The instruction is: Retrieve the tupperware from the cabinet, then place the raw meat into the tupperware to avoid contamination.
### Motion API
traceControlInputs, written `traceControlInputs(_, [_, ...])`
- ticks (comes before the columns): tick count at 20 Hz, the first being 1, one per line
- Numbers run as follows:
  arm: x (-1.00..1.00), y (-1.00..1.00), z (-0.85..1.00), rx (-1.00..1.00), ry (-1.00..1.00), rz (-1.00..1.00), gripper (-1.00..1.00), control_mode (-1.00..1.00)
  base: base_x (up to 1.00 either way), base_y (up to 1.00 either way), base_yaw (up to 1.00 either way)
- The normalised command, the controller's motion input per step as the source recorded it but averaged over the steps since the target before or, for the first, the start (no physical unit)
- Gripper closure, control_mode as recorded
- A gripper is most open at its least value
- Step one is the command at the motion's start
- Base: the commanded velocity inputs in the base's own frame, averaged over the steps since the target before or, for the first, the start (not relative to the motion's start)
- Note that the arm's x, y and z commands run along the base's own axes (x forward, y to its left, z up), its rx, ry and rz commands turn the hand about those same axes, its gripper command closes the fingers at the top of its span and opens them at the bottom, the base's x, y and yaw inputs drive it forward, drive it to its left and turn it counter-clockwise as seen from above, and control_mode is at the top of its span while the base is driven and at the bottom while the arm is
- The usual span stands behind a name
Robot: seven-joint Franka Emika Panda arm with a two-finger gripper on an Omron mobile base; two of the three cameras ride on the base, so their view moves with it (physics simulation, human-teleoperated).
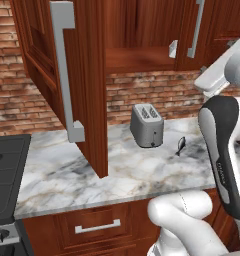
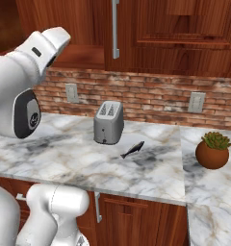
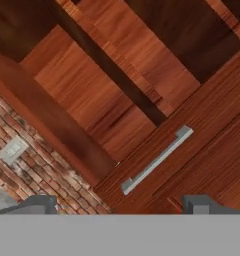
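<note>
Up in the top half of the left base view, the cabinet [image 1: 137, 35] stands with its left door [image 1: 87, 75] swung wide toward the camera, a long silver handle [image 1: 64, 70] running down the door's face; the shelf space behind it, at the upper middle of the frame, shows bare dark wood, and I can make out only a pale object at the right end of the part that is visible. That is the tupperware, its pale edge peeking out from behind the closed right door. In the hand view the open compartment [image 3: 107, 75] fills the upper left and centre, with a closed door and its bar handle [image 3: 157, 159] running diagonally at the lower right.

The arm [image 1: 222, 150] rises at the right edge of the left base view and bends upward toward the cabinet; in the right base view its white upper links [image 2: 31, 72] sit at the upper left. The gripper [image 3: 124, 205] shows its two dark tips at the bottom of the hand view, spread wide apart with nothing between them.

The raw meat [image 2: 132, 149] lies flat on the marble counter [image 2: 64, 158], just right of the grey toaster [image 2: 109, 122] and apart from it. In the right base view its long axis runs diagonally from lower left to upper right
</note>
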Motion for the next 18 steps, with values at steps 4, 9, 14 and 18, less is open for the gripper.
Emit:
traceControlInputs(4, [-0.05, -0.52, 0.04, 0.29, 0.03, -0.20, -1.00, -1.00, 0.00, 0.00, 0.00])
traceControlInputs(9, [0.00, -0.50, 0.00, 0.29, 0.04, 0.02, -1.00, -1.00, 0.00, 0.00, 0.00])
traceControlInputs(14, [-0.02, -0.38, -0.02, 0.25, 0.02, 0.20, -1.00, -1.00, 0.00, 0.00, 0.00])
traceControlInputs(18, [-0.22, -0.19, -0.21, 0.22, -0.01, 0.15, -1.00, -1.00, 0.00, 0.00, 0.00])
